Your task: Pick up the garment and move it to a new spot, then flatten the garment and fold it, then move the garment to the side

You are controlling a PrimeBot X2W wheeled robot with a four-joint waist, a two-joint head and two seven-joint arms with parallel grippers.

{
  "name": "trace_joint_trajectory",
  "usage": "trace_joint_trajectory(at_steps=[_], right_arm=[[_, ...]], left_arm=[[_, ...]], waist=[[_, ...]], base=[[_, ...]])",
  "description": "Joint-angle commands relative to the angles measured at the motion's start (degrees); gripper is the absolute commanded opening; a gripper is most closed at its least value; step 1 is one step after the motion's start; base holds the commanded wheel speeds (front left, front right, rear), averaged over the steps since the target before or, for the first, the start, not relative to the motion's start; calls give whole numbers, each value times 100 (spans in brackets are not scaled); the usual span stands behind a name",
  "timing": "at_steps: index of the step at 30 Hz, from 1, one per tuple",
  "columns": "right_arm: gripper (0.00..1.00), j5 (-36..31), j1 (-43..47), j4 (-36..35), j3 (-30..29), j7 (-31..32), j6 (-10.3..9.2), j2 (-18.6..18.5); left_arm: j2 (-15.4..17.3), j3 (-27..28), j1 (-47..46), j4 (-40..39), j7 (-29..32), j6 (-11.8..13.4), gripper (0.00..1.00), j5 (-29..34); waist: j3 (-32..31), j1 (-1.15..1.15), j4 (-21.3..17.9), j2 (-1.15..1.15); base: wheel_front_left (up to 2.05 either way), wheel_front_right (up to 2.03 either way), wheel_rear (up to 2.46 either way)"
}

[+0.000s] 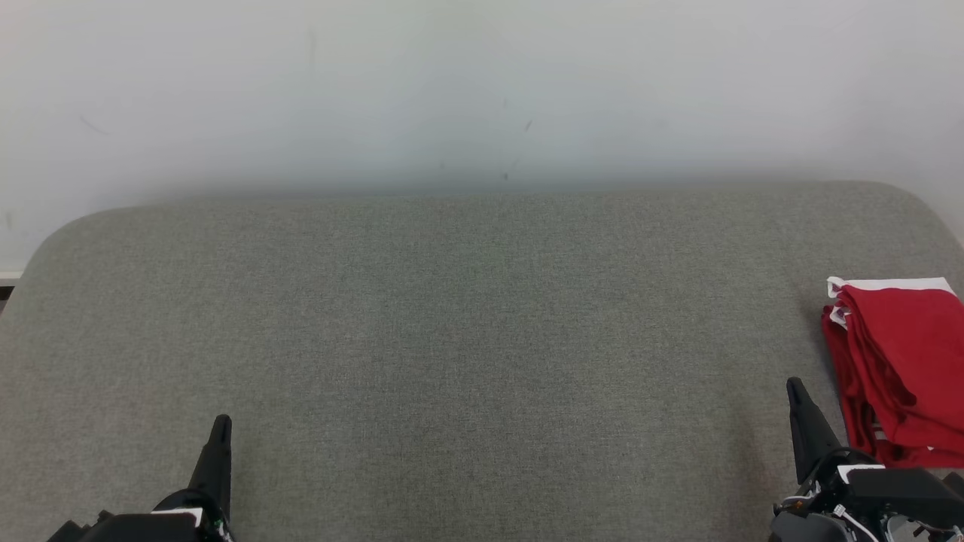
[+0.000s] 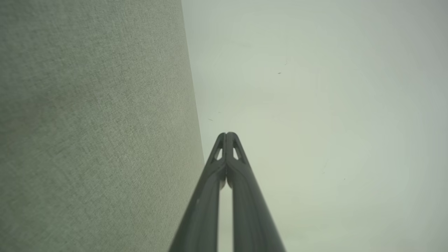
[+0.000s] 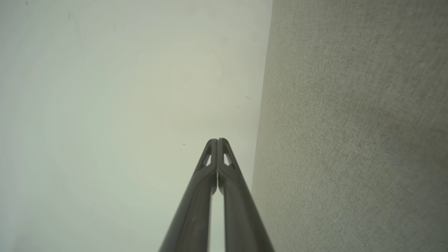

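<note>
The garment (image 1: pixel 900 361) is red with white trim, folded into a stack at the right edge of the grey fabric surface (image 1: pixel 467 324) in the head view. My right gripper (image 1: pixel 795 385) stands just left of it, apart from it, shut and holding nothing. My left gripper (image 1: pixel 221 418) is at the lower left, also shut and empty. In the left wrist view my left gripper (image 2: pixel 227 134) has its tips pressed together, pointing at the pale wall. In the right wrist view my right gripper (image 3: pixel 217 140) is shut the same way.
A pale wall (image 1: pixel 482 90) rises behind the grey surface. The surface has rounded far corners, and its fabric (image 2: pixel 87 122) (image 3: pixel 357 122) fills one side of each wrist view.
</note>
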Motion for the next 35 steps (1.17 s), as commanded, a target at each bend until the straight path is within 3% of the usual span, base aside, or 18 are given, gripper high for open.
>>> trace_joint_trajectory(at_steps=[1,35], right_arm=[[0,8,-48,-4,-7,12,-12,9],[0,9,-47,-4,-6,11,-12,9]], left_arm=[[27,19,-62,-13,1,-20,0,-32],[27,18,-61,-14,0,-15,0,-31]], waist=[[0,0,0,0],[0,0,0,0]], base=[[0,0,0],[0,0,0]])
